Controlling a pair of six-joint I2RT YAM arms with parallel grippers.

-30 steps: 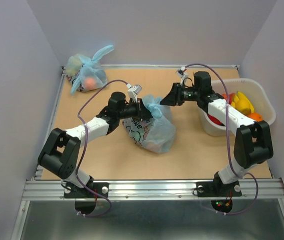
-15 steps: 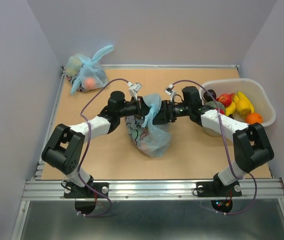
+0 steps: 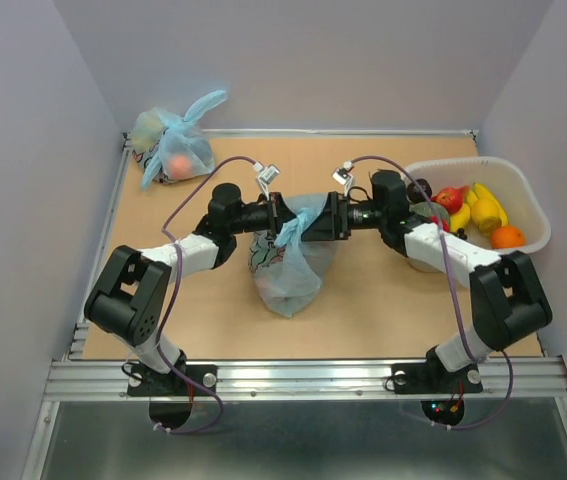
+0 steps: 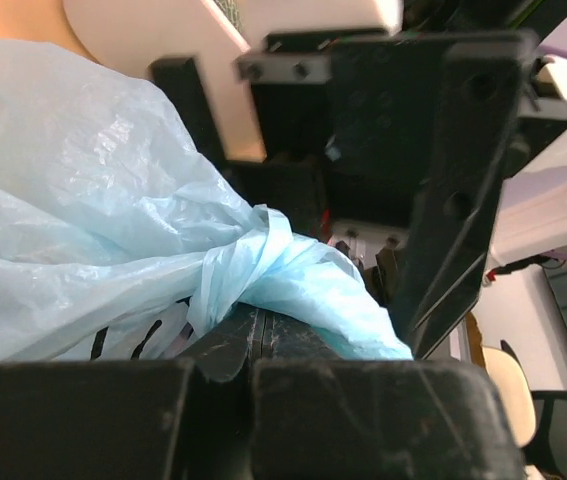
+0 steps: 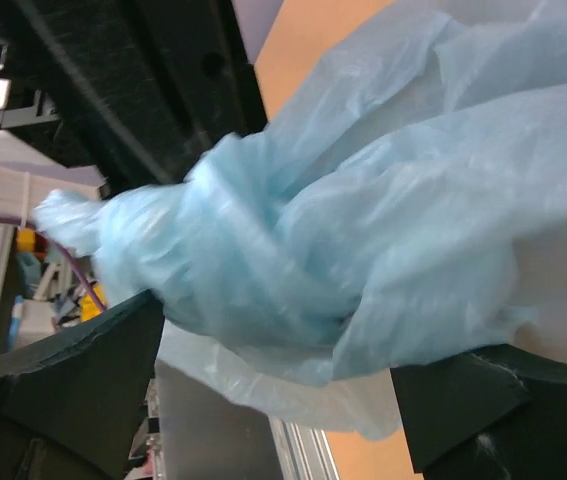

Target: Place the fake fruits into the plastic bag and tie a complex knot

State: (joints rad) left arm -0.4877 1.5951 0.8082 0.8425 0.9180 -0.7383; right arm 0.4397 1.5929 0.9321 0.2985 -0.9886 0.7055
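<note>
The plastic bag (image 3: 288, 268) is mid-surface, the dark print on its panel (image 3: 263, 256) too small to read. The left tool (image 3: 281, 216) is pinched tight on its twisted neck, and the right tool (image 3: 315, 220) is spread wide around the bunched top. The tan surface (image 3: 383, 300) has plain lilac walls (image 3: 363, 60) around it and fake fruits (image 3: 473, 208) in a white tub (image 3: 533, 238) at right.

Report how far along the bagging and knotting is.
Done: the thin light-blue plastic bag bulges, apparently loaded, its neck twisted into a first wrap. In hand: the left pincer is shut on that twisted neck; the right pincer stands open around it. Left: no finished knot shows, and glossy plastic fruits sit in the white tub.
</note>
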